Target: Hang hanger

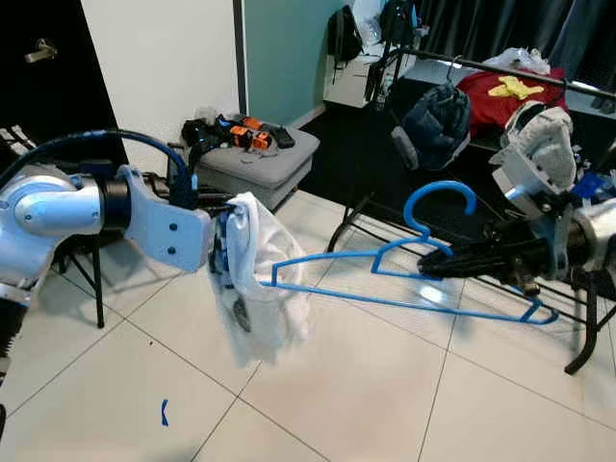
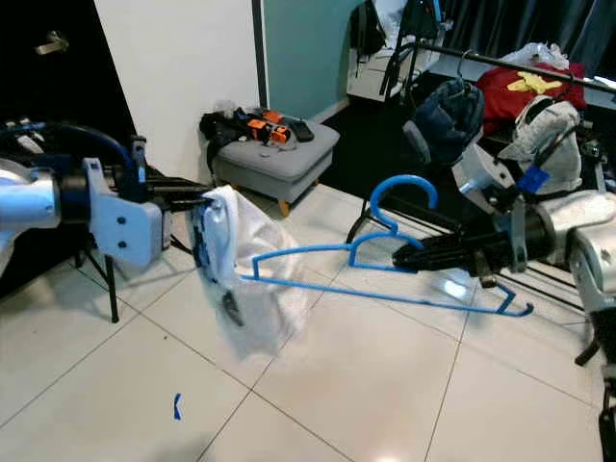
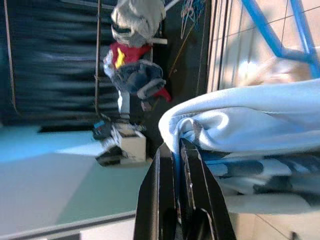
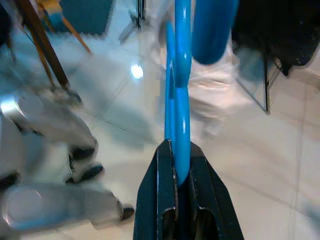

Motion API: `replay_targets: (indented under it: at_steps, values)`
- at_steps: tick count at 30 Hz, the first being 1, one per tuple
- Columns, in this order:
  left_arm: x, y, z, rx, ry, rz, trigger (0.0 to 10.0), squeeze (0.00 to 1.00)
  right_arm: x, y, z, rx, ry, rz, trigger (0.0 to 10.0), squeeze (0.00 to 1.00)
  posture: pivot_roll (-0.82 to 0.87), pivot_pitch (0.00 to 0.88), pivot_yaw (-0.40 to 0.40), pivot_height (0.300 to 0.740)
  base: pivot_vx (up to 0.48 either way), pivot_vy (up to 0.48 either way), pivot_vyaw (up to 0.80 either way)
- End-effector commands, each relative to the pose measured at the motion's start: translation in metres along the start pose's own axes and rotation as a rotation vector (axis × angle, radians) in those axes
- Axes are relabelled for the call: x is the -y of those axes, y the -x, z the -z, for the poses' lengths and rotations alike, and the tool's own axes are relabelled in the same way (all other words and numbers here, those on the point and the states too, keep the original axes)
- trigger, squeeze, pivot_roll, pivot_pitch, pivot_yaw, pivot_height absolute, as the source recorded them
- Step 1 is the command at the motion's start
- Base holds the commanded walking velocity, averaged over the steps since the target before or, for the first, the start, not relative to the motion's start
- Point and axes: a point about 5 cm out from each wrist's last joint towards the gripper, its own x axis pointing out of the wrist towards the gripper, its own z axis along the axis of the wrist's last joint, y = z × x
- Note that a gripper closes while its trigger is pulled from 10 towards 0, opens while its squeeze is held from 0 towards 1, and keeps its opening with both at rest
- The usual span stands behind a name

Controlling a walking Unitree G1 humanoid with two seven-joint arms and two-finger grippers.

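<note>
Hanger: blue, held level above the tiled floor, between both arms.
Right gripper: clenched on hanger near its hook.
Left gripper: clamped on white garment hanging beside hanger's far end.

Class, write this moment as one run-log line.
left gripper: shut on white cloth garment | right gripper: shut on blue plastic hanger | black clothes rack: behind, hanger not hung

One blue hanger and one white garment hang over the tiled floor. Beyond the hanger stand one clothes rack and one grey footstool. Two grippers: left, right.
</note>
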Motion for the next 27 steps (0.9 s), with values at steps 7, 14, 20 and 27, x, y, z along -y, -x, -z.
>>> replay_targets:
  at_steps: [7,14,20,27]
  values:
    - [-0.014,-0.019,-0.032,0.137,-0.073,-0.087,10.0,0.00,0.013,-0.026,0.000,-0.021,-0.012,0.119,10.0,0.00,-0.05,0.000,-0.050,0.740,0.000,0.000,0.00]
    - [-0.011,-0.026,-0.042,0.190,-0.091,-0.113,10.0,0.00,0.012,-0.041,0.005,-0.008,-0.041,0.096,10.0,0.00,-0.04,0.000,-0.057,0.740,0.000,0.000,0.00]
    - [-0.013,-0.030,-0.044,0.181,-0.117,-0.125,10.0,0.00,0.005,-0.056,0.032,-0.180,-0.106,0.062,10.0,0.00,-0.04,0.000,-0.062,0.740,0.000,0.000,0.00]
    - [-0.006,-0.039,-0.054,0.204,-0.085,-0.127,10.0,0.00,0.043,-0.053,0.053,-0.265,-0.348,0.522,10.0,0.00,-0.05,0.000,-0.066,0.740,0.000,0.000,0.00]
